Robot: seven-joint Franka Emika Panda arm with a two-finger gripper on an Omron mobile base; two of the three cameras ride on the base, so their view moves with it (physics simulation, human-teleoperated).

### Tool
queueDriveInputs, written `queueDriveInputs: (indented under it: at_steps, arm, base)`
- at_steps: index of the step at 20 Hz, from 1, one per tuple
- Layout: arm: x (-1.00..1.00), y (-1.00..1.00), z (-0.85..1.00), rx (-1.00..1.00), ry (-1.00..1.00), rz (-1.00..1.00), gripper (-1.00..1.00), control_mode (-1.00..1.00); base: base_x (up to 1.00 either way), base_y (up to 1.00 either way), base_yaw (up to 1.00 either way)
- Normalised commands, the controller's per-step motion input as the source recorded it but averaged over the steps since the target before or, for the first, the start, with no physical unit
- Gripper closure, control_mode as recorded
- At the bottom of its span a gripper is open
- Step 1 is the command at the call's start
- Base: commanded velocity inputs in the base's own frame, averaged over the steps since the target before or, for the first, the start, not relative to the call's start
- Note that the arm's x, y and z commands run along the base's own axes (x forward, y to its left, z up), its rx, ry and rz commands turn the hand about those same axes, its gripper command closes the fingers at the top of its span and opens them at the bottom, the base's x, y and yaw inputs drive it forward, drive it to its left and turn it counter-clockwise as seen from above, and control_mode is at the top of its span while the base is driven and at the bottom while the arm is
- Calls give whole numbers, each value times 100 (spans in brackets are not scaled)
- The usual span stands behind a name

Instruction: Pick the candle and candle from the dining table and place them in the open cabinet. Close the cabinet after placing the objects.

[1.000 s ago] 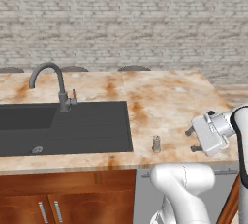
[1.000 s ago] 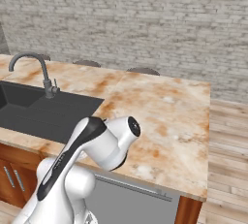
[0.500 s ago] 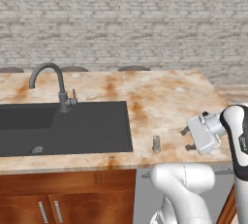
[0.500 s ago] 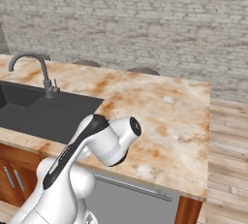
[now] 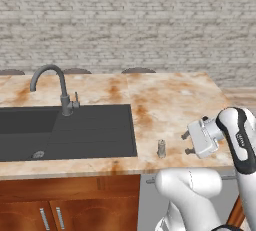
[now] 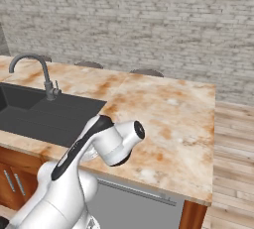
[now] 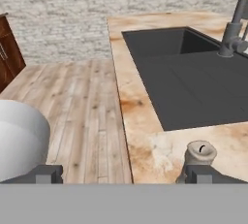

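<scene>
Grey candle [image 5: 161, 148] upright on table [image 5: 170, 100], near front edge, just right of sink [image 5: 65, 131] corner; likely first pick since nearest arm. Gripper [image 5: 187, 143] level with candle, right of it, apart, jaws spread wide, nothing between; sideways approach suits short upright cylinder. In hand view candle [image 7: 200, 153] sits by one fingertip [image 7: 199, 173], off centre, needs shift. Faucet [image 5: 52, 87] behind sink, well clear. Path unobstructed. Table edge close: knock-off risk.
</scene>
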Motion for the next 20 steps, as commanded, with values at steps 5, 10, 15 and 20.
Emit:
queueDriveInputs:
  at_steps: [5,10,15,20]
  arm:
    - [31,-1,-24,0,0,0,-100,-100]
    - [29,0,-19,0,0,0,-100,-100]
    - [22,0,-18,0,0,0,-100,-100]
    - [26,0,-19,0,0,0,-100,-100]
  base:
    - [0,0,0]
    - [0,0,0]
    - [0,0,0]
    - [0,0,0]
